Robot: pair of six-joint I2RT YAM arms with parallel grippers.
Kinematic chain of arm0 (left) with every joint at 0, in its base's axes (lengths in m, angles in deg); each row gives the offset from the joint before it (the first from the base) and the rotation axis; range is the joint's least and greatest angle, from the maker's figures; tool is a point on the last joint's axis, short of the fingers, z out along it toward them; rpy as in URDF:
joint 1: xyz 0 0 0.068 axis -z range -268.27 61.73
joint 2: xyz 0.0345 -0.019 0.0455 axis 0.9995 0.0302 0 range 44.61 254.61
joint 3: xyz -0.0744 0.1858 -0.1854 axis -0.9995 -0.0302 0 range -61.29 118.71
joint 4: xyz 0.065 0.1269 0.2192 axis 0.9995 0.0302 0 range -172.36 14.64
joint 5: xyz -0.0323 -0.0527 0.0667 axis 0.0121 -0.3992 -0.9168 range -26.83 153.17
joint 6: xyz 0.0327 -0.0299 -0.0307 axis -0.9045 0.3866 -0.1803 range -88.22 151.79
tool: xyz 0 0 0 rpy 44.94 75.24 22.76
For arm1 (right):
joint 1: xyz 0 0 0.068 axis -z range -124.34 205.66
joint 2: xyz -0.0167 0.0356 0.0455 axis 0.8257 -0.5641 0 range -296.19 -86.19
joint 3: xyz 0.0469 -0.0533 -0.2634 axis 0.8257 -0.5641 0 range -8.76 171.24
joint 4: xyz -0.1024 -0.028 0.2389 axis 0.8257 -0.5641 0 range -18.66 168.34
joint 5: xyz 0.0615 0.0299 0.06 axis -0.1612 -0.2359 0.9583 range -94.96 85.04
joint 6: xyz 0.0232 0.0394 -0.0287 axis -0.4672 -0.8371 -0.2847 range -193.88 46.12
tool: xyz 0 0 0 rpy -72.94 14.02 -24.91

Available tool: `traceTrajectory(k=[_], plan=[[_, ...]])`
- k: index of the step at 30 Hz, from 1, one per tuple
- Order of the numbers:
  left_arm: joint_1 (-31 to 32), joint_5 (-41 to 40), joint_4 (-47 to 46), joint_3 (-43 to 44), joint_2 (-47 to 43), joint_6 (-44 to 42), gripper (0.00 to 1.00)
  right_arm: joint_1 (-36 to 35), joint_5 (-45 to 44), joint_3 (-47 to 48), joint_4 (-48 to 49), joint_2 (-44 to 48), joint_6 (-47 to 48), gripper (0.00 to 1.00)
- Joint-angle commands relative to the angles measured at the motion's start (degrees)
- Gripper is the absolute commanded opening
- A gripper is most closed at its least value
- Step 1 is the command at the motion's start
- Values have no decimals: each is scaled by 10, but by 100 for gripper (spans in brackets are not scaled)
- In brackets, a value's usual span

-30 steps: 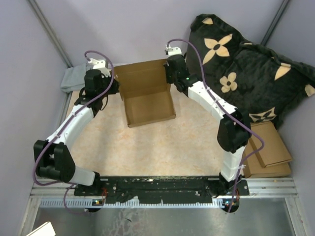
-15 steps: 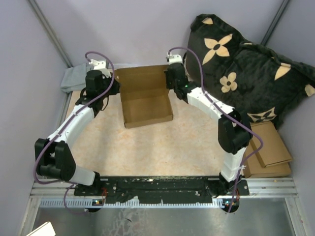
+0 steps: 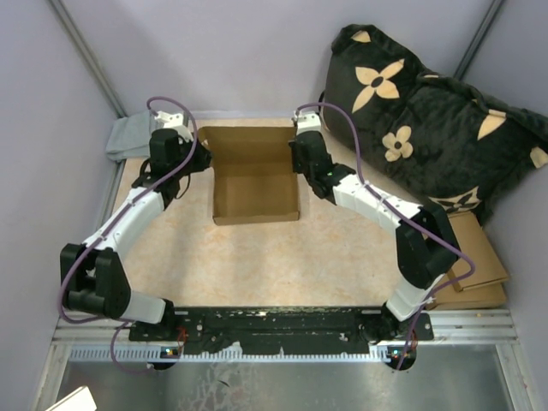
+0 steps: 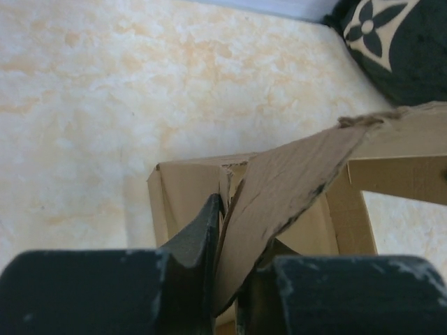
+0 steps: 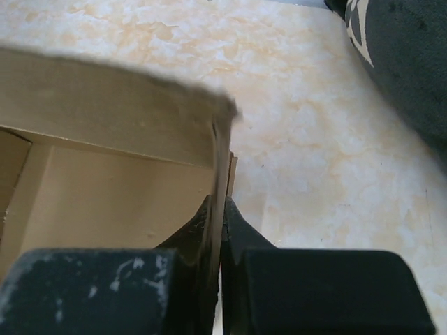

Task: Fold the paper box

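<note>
Brown cardboard: paper box, tray open upward with its lid panel on the far side, at the far middle of the marbled table.

Top view: left pincer at the box's left wall and right pincer at its right wall. Black cushion with tan flowers and stacked cardboard pieces lie to the right; grey cloth at far left.

Left wrist view: a ragged-edged flap passes between the fingers; whether it is clamped or released I cannot tell.

Right wrist view: the pincer is clenched on the box's thin side wall.
</note>
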Motion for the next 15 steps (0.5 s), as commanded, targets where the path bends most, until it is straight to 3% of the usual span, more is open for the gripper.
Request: traceTrajectory(k=[1,10,12,15], plan=[[10,50,-6,-37,-38,22,15,-26,8,-9,5,32,-22,0],[10,38,51,-89,-89,-3,27,-38,-10,-5,-26,22,-45,3],[10,35,72,-96,-105,-10,30,-41,-8,-10,-46,28,-53,11],[10,24,108,-104,-133,-21,37,-42,15,-26,-75,50,-62,35]])
